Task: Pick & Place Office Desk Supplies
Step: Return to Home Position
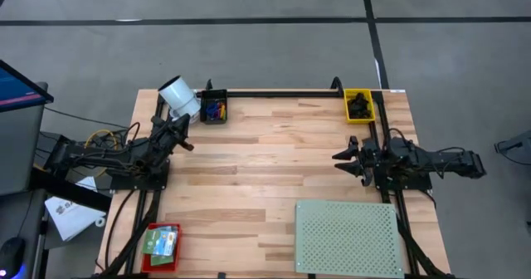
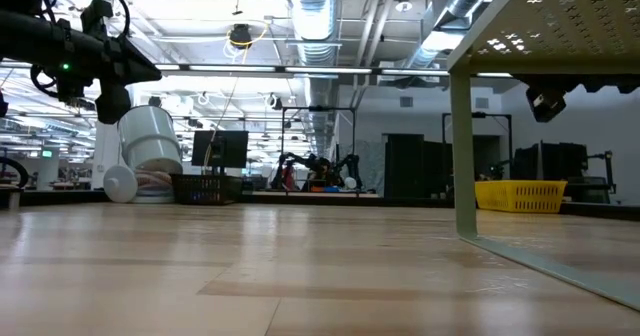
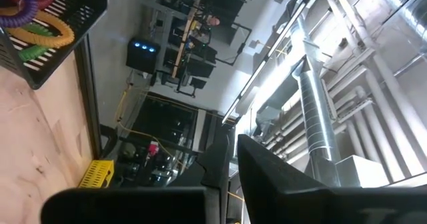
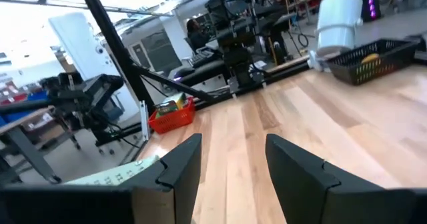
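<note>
A black basket [image 1: 214, 110] at the far edge holds coloured rings [image 3: 27, 24]. A yellow bin [image 1: 359, 106] at the far right holds black clips. A red tray [image 1: 162, 246] at the near left corner carries green boxes [image 1: 159, 242] and also shows in the right wrist view [image 4: 171, 114]. My left gripper [image 1: 184, 140] hovers above the table near the basket, tipped upward, with a narrow gap between its fingers [image 3: 223, 184]. My right gripper [image 1: 342, 161] hangs open over the table's right side, pointing left [image 4: 233, 164]. Neither holds anything.
A white cylinder [image 1: 178, 96] lies tilted at the far left corner beside the basket. A large pale green perforated board [image 1: 348, 236] stands raised on legs over the near right part. Bare wood [image 1: 257, 171] stretches between the two arms.
</note>
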`<state>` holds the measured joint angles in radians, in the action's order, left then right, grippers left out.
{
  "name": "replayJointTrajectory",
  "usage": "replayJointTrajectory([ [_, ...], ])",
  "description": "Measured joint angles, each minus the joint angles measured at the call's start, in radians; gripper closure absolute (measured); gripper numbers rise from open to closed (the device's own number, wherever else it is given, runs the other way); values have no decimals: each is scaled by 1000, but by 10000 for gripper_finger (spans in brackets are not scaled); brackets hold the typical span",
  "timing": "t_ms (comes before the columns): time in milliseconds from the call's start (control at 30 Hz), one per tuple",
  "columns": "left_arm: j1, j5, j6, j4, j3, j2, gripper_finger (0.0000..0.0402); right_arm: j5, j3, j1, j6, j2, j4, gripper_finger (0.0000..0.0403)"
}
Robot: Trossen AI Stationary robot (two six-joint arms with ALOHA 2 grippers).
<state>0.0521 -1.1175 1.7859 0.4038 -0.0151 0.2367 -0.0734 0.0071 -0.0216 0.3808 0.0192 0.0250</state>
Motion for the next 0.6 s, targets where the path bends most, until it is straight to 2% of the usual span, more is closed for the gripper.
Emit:
replayJointTrajectory([
  [533, 0, 9, 5, -7, 0, -6, 376, 0, 0, 0, 39, 0, 0, 239],
  [600, 15, 32, -57, -31, 0, -40, 376, 0, 0, 0, 39, 0, 0, 239],
])
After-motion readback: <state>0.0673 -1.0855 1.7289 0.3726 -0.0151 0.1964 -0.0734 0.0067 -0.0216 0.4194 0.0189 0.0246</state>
